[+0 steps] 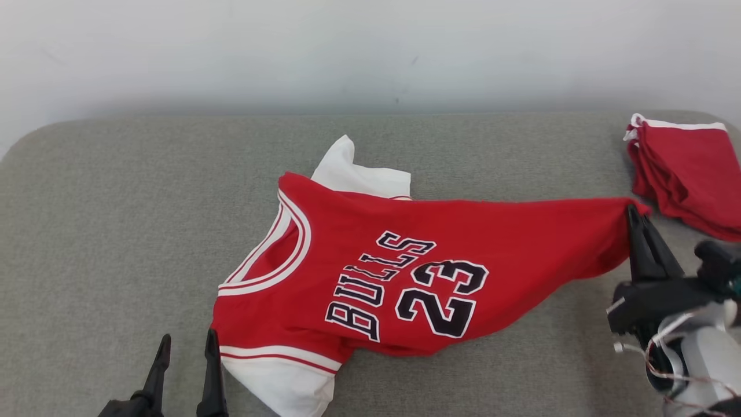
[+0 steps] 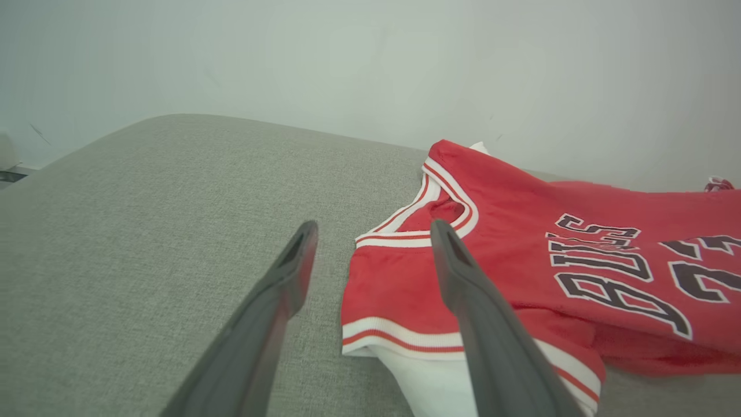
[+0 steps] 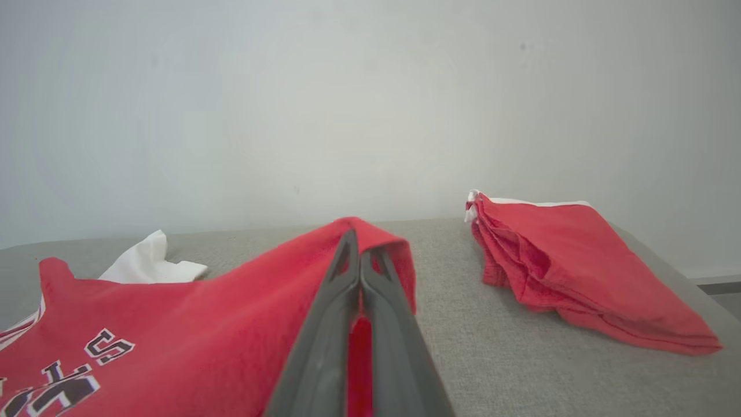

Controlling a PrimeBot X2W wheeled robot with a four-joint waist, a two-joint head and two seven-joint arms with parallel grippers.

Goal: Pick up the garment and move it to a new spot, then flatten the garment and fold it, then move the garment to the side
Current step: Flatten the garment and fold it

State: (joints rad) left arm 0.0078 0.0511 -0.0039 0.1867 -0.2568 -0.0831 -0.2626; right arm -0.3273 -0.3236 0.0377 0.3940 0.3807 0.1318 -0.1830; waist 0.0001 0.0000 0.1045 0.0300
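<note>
One red BULLS 23 jersey [image 1: 370, 231], white-trimmed, one corner in closed right jaws; left jaws wide apart.

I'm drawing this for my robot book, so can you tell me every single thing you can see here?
jersey: one, red with white sleeves and black "BULLS 23", in the middle of the padded surface, one corner stretched out to the right
pile of folded clothes: one pile, red with a white edge, far right corner; how many pieces are in it I cannot tell
padded surface: one, grey, under everything
wall: one, white, behind the surface
left gripper: one, dark, open, at the near left by the jersey's white sleeve
right gripper: one, dark, shut on the jersey's stretched red corner, at the right
</note>
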